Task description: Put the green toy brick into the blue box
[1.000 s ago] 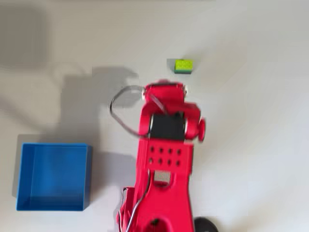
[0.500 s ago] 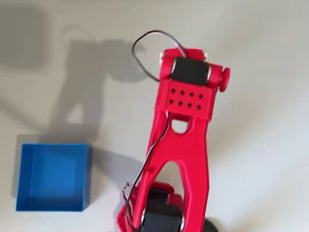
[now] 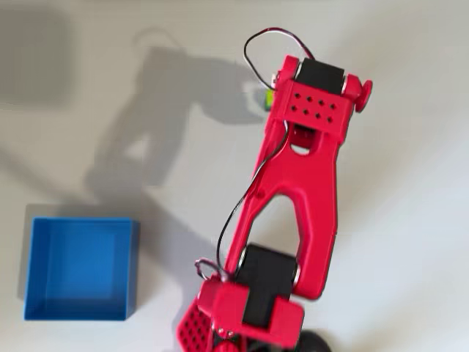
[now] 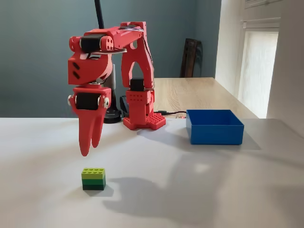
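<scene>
Jaws (image 4: 90, 145) hang pointing down above the desk (image 4: 199, 190), their two red fingers partly open with nothing between them, as we see in the fixed view. Below the jaws and slightly to their right in that view, well clear of the tips, we find the green toy brick (image 4: 93, 178) upright on the desk. Far off to the jaws' right sits the blue box (image 4: 214, 126).
</scene>
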Motion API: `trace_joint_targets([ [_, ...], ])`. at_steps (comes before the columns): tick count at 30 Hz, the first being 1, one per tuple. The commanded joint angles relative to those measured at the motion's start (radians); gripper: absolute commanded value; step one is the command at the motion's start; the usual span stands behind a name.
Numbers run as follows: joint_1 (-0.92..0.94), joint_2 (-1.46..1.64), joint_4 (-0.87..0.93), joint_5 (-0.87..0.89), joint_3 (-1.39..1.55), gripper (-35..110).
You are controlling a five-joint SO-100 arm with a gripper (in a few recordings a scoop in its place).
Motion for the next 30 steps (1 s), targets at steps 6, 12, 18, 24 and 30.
trace_joint_targets([
  [6,0.021,-0.112,0.006,-0.018,-0.178,26],
  [12,0.014,-0.196,0.006,-0.026,-0.213,23],
  [18,0.005,-0.276,0.005,-0.037,-0.250,22],
  [24,-0.021,-0.348,-0.002,-0.031,-0.310,22],
  [30,-0.048,-0.388,-0.026,0.006,-0.342,16],
])
